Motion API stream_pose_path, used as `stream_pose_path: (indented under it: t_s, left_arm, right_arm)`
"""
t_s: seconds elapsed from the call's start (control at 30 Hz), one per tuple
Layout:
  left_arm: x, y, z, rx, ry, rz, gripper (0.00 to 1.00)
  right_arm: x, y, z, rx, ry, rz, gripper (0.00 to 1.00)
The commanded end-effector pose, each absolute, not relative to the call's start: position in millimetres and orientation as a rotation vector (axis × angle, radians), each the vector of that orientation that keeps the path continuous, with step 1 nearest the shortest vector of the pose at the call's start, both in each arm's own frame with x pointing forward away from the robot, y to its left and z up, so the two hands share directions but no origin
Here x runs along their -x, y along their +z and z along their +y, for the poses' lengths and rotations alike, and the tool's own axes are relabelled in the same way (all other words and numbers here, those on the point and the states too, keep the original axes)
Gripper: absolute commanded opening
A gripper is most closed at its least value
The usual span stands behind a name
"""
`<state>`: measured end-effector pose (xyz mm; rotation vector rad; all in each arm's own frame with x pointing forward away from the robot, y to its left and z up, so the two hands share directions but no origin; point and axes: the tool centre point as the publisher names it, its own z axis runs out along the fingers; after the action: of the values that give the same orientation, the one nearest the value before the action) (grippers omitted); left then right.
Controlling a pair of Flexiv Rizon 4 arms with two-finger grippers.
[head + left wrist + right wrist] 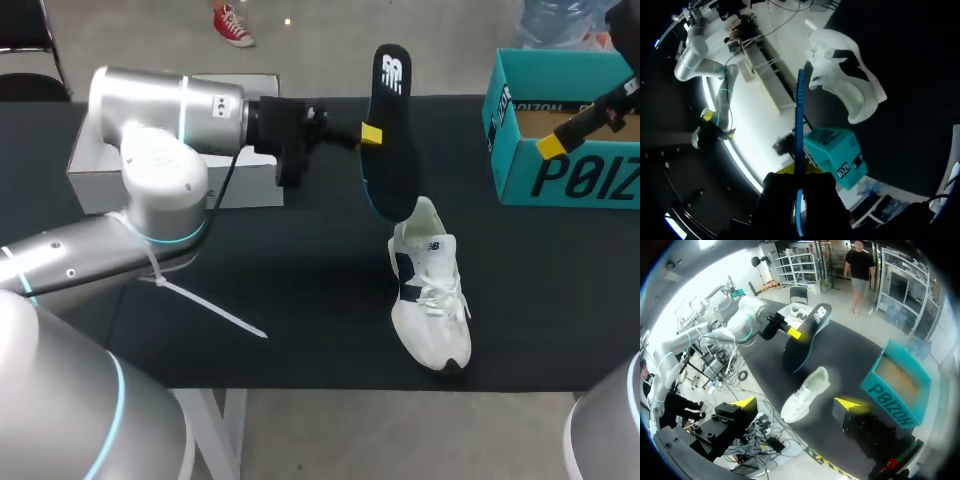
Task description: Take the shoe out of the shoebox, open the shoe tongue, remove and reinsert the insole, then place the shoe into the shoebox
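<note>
My left gripper (pixel 368 135) is shut on a black insole (pixel 392 140) with a blue rim, held upright over the table's middle. In the left wrist view the insole (pixel 800 115) shows edge-on between that gripper's fingers. Just below its lower end a white shoe (pixel 430 295) with dark side patches lies on the black table, toe towards the front edge. The teal shoebox (pixel 560 150) stands open at the back right. My right gripper (pixel 797 403) hangs open and empty, high above the table; one of its fingertips (pixel 553 145) shows over the box's near wall.
A white box (pixel 245 185) stands at the back left, partly behind my left arm. A white strap (pixel 210 305) hangs from my left arm. The black table (pixel 300 300) ends close in front of the shoe's toe.
</note>
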<state>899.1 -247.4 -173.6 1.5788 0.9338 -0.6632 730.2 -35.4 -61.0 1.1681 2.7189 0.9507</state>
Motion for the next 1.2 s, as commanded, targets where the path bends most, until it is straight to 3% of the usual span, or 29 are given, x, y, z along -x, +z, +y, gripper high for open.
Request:
stream_pose_path:
  t_s: [0.03,1.2]
  left_arm:
    - [-916,-174,-252,-1.602,-0.652,0.927,0.0]
    - [-928,-202,-277,-1.637,-0.676,0.999,0.0]
  right_arm:
    - [-733,-60,-34,-1.17,0.943,2.725,1.0]
    - [-733,-60,-34,-1.17,0.943,2.725,1.0]
